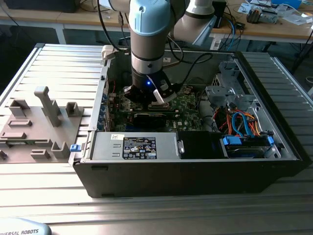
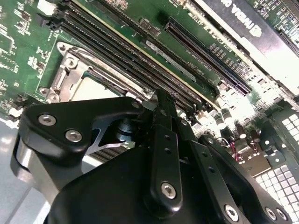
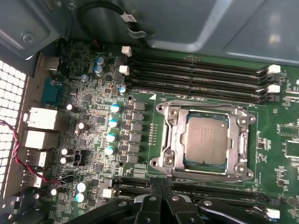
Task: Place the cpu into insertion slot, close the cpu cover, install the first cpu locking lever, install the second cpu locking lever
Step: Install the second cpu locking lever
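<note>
Exterior view: an open computer case [image 1: 195,166] lies on a slatted metal table [image 1: 58,63], and the robot arm reaches down into it over the green motherboard [image 3: 93,126]. In the first wrist view the cpu [image 3: 205,140] already sits in the insertion slot [image 3: 170,161], with the cpu cover [image 3: 176,135] lowered around it. The gripper [image 3: 161,198] hovers just beside the socket; its claw is together. Judging by this, a locking lever step is in hand, calling for a careful press at the socket's edge.

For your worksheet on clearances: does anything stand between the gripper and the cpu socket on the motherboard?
Nothing visible does. In the first wrist view the gripper sits just beside the cpu cover, over the memory slots.
</note>
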Robot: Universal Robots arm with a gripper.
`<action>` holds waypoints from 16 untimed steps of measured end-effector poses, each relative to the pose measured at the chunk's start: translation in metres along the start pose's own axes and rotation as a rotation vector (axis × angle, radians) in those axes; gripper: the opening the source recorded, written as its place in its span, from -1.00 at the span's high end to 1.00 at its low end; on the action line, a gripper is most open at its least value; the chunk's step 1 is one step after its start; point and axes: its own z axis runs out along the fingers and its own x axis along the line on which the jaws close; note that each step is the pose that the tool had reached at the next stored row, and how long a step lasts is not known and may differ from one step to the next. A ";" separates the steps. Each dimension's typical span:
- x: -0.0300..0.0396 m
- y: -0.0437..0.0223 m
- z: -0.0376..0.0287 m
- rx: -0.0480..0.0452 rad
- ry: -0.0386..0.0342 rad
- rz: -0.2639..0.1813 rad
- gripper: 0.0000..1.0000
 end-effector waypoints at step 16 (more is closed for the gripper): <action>0.0037 0.0068 0.0108 -0.0087 0.0007 -0.011 0.79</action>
